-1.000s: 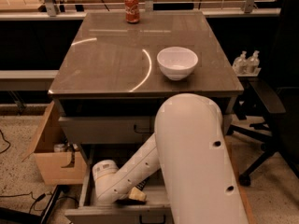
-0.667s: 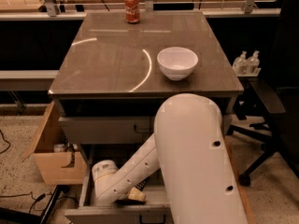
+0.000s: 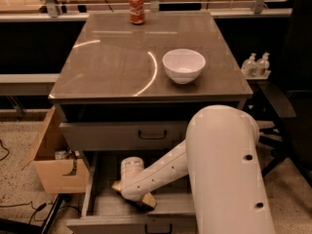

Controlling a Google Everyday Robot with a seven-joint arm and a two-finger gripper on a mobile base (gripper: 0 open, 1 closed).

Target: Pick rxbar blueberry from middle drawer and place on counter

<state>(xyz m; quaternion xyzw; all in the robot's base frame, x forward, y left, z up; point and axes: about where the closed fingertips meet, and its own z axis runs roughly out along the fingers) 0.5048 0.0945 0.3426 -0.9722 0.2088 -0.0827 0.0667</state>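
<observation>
My gripper (image 3: 132, 193) is down inside the open middle drawer (image 3: 89, 193), near its front left corner. It is wide open, but I cannot tell whether it holds anything. The rxbar blueberry is hidden from me. Above, the upper drawer (image 3: 97, 134) is closed. The counter (image 3: 107, 67) carries a white bowl (image 3: 184, 65) near its right edge and a red soda can (image 3: 137, 8) at its back edge.

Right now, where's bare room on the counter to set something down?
The counter is bare left of the white bowl, from the soda can at the back to the front edge. Crowded: the middle drawer, where the gripper is.
</observation>
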